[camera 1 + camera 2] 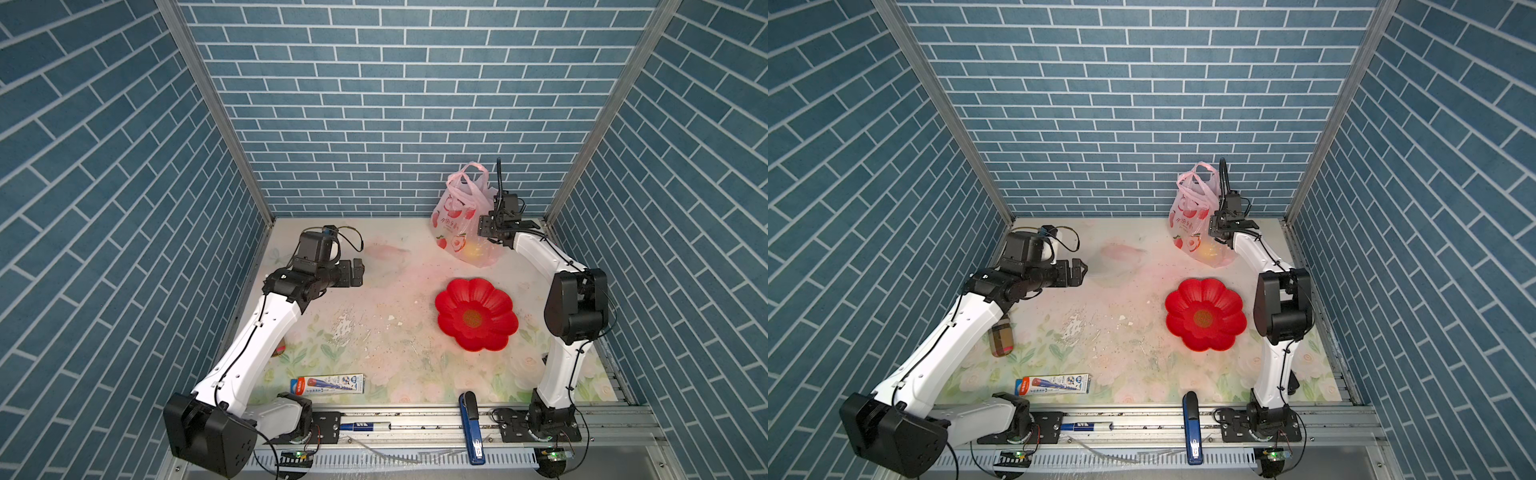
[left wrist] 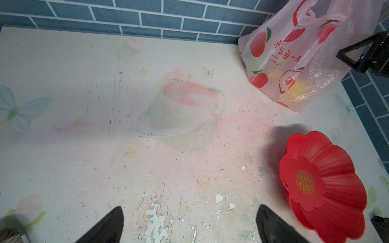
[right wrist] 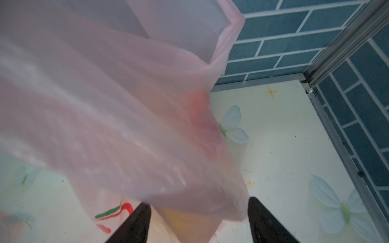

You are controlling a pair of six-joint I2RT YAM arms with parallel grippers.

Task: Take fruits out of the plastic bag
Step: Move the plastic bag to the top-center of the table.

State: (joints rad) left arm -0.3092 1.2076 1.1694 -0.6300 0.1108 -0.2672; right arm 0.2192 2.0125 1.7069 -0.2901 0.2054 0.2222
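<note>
Right tool (image 1: pixel 490 240) at plastic bag (image 1: pixel 459 216) in both top views, bag upright beyond red plate (image 1: pixel 494 332), away from robot. Left wrist: left tool (image 2: pixel 189 210) wide open, empty; bag pale pink, red fruit prints, yellowish fruits (image 2: pixel 299 88) glowing thru. Right wrist: jaws apart, film betw them, unpinched. Thin, floppy, prob slippery; take a handle loop.

plastic bag (image 1: pixel 461 216): thin translucent film, glossy, crinkled | plate (image 1: pixel 453 301): hard red plastic, smooth, shiny | tabletop (image 1: pixel 374 353): matt printed covering, scuffed, flaking in patches | walls (image 1: pixel 374 104): matt brick-print sheet | corner posts (image 1: pixel 215 104): brushed metal
</note>
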